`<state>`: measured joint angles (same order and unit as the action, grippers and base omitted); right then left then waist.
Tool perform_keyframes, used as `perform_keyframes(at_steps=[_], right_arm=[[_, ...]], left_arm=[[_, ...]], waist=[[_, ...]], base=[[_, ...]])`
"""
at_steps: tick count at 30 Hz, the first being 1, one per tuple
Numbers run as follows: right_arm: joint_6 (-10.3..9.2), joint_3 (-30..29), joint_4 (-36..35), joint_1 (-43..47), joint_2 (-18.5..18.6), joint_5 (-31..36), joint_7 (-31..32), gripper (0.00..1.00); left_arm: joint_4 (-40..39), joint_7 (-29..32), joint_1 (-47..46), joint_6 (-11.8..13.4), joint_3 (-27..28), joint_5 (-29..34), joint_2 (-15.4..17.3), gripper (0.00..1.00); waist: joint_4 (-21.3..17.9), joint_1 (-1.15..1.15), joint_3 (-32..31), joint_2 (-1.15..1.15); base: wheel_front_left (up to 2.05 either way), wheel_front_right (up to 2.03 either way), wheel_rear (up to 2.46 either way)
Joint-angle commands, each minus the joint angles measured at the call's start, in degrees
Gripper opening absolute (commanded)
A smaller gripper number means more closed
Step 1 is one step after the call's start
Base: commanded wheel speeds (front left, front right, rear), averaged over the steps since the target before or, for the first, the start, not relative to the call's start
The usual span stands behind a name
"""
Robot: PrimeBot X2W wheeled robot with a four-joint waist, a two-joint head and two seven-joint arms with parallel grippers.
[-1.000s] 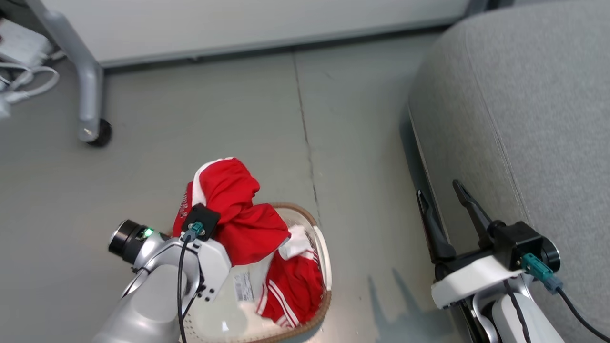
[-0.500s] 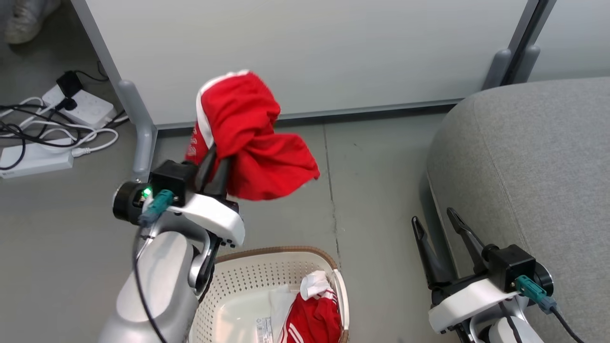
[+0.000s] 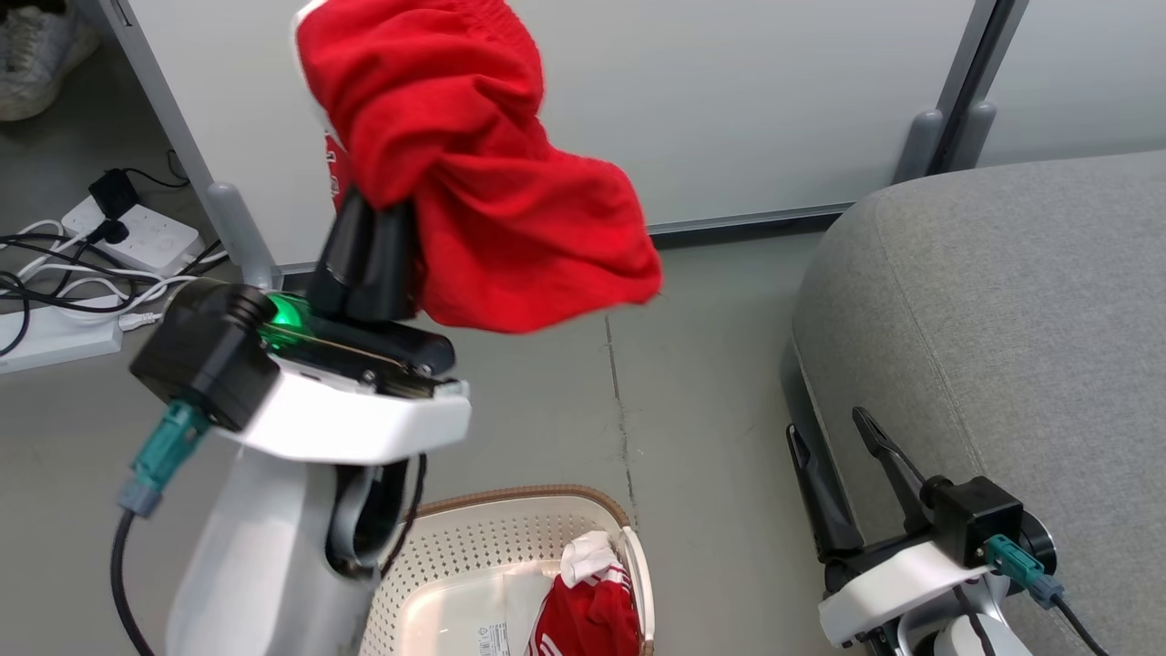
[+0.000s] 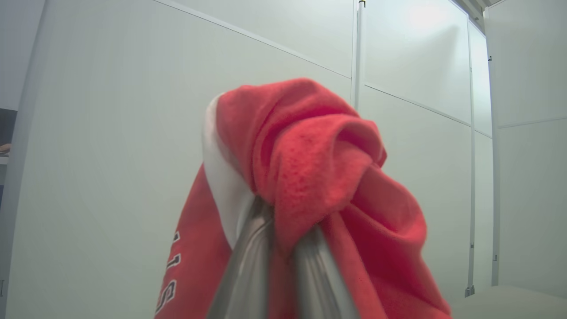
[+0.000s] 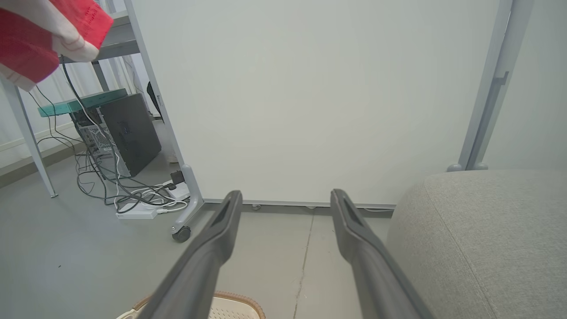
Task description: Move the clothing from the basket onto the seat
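One second ago hung low over the basket [image 3: 510,503]; now holds the red garment [image 3: 492,182] high in the head view, pinched tight in the left gripper [image 3: 375,219], clear of the rim. Not yet on the seat [image 3: 1002,319] at the right. Leaves a second red garment [image 3: 588,624] inside. Shows the right gripper [image 3: 827,425] spread wide and empty, just beside the seat edge, perhaps in the path. From left wrist: fingers [image 4: 248,266] clenched on a fold, lettering below. From right wrist: partition panel [image 5: 310,97] ahead, cables [image 5: 95,177] and computer tower [image 5: 130,133] far left.

I hold a bunched red garment [image 3: 474,164] aloft (white-edged); a second garment [image 3: 588,620] lies in the basket [image 3: 474,538] near the seat [image 3: 1002,319]
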<state>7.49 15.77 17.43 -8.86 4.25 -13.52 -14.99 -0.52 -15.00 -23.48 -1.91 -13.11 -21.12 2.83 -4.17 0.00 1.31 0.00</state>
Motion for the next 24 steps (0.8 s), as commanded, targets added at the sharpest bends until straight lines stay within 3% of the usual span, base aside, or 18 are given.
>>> perform_keyframes(at_steps=[1, 15, 24], right_arm=[[0.01, 0.0, -0.23, 0.06, 0.36, -0.05, -0.25, 1.0], [0.01, -0.05, -0.18, 0.23, 0.03, -0.12, -0.25, 1.0], [0.01, 0.12, 0.28, 0.25, 0.48, -0.14, -0.25, 1.0]], left_arm=[[-1.94, -0.18, 1.53, 0.03, -1.25, -0.39, 0.12, 0.0], [0.32, -0.19, 4.49, -2.68, -11.64, -1.12, 0.13, 0.0], [1.68, -0.19, 4.8, -2.85, -12.68, -0.33, 0.14, 0.0]], waist=[[-0.2, 0.0, 0.06, 0.0], [-1.21, 0.0, -0.05, 0.0], [-1.65, 0.0, -0.53, 0.0]], base=[[0.0, 0.0, 0.0], [0.0, 0.0, 0.0], [0.0, 0.0, 0.0]])
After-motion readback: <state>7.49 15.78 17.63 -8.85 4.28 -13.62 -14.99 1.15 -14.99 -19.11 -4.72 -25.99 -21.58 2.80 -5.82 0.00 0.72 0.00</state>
